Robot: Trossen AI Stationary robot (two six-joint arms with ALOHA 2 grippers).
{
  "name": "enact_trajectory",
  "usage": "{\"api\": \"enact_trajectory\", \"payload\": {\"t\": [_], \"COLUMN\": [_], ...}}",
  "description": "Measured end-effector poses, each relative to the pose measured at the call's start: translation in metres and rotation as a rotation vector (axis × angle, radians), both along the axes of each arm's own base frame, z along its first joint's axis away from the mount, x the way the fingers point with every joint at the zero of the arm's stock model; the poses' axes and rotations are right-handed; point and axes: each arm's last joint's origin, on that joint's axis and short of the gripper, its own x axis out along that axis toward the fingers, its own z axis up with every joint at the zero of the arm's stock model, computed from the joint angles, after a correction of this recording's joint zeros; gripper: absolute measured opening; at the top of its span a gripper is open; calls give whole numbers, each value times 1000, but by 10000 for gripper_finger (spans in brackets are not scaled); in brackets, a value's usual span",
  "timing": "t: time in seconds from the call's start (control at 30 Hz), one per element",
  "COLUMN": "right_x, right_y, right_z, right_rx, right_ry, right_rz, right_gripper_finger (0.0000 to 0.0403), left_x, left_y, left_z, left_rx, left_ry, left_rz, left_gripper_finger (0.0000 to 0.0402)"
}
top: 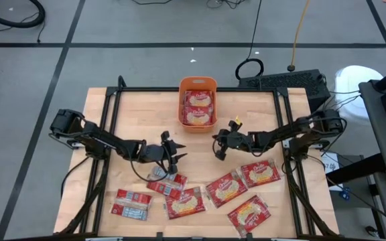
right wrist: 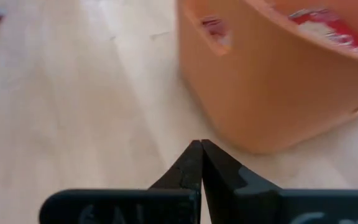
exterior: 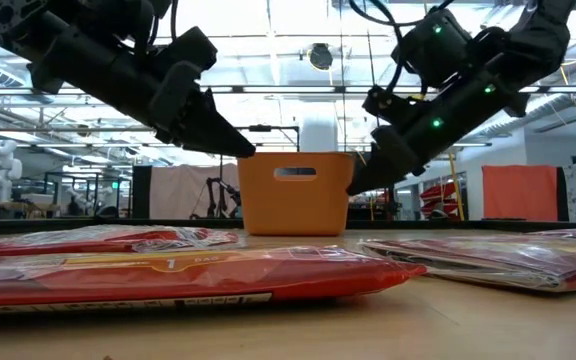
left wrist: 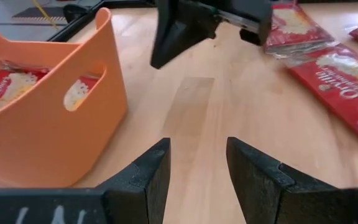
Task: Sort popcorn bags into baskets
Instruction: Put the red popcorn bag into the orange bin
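Observation:
The orange basket (top: 197, 86) stands at the table's far middle with popcorn bags (top: 198, 107) lying flat inside it. Several more red popcorn bags (top: 225, 189) lie flat along the near edge; one of them (top: 168, 182) is just near-side of my left gripper. My left gripper (top: 178, 152) hovers open and empty above the bare wood, near-left of the basket (left wrist: 48, 124). My right gripper (top: 217, 148) hovers shut and empty, near-right of the basket (right wrist: 278, 81). The two grippers face each other in front of the basket (exterior: 293, 190).
Bare wood lies between the two grippers and the basket. Black frame rails (top: 112, 107) run along the table's left and right sides. A keyboard (top: 283, 82) and cables sit beyond the far right corner.

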Motion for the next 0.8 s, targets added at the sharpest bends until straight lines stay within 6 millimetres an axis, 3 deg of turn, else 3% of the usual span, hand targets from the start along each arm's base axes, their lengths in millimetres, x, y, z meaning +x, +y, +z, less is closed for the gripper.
{"api": "enact_trajectory", "payload": {"t": [0.23, 0.47, 0.6, 0.8], "right_x": [-3, -5, -4, 11], "right_y": [24, 59, 83, 112], "right_z": [-5, -1, 7, 35], "right_rx": [78, 145, 186, 155], "right_ry": [43, -22, -90, -79], "right_rz": [119, 200, 275, 403], "right_gripper_finger": [0, 0, 0, 0], "left_x": [-3, -8, -8, -15], "left_y": [-22, -57, -85, -125], "left_z": [4, 13, 27, 49], "left_rx": [-39, -51, -46, -27], "left_ry": [-51, -94, -76, 34], "left_rz": [-63, -107, -140, -174], "left_gripper_finger": [161, 161, 161, 161]}}
